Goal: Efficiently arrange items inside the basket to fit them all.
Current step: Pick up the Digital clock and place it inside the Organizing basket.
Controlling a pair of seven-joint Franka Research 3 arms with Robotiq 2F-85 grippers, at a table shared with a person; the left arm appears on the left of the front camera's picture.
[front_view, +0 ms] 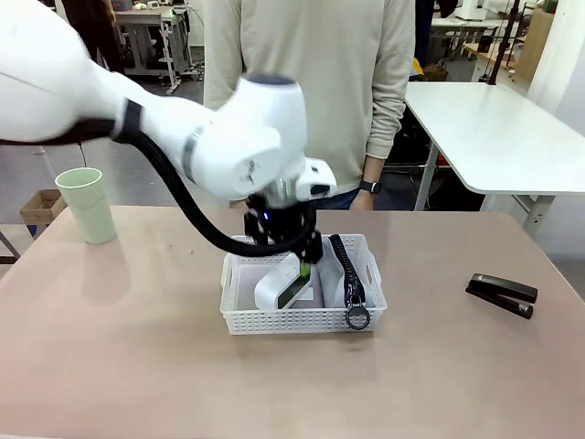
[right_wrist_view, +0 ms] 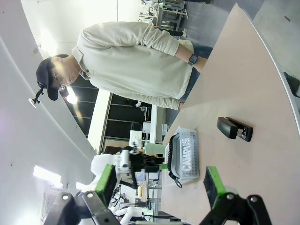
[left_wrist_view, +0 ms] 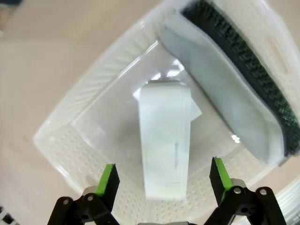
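Basket [front_view: 239,319] sits mid-table in front of the person, white plastic, shallow, perforated walls, cut-out handle at the short end.

Left to right:
- Pale green cup [front_view: 89,203], upright, far left of the table, well apart from the basket. Not packed.
- Left gripper [left_wrist_view: 165,180] hangs over the basket, fingers spread wide, one on each side of the white box [left_wrist_view: 164,140] and clear of it. Nothing held.
- Box lies in the middle of the basket floor; it does not lie flat.
- Grey pouch [left_wrist_view: 225,103] stands on edge along the wall just beside the box, black zipper uppermost, ring pull hanging over the rim.
- Black stapler [front_view: 501,294] on the table, well right of the basket. Not packed.
- Right gripper [right_wrist_view: 159,185] looks at the table from a way off, fingers spread, empty.

Judgement: step in hand is taking the box to reposition it. Close squarely on its long sides, then set it tight against the pouch, leaving floor for the cup and stapler.
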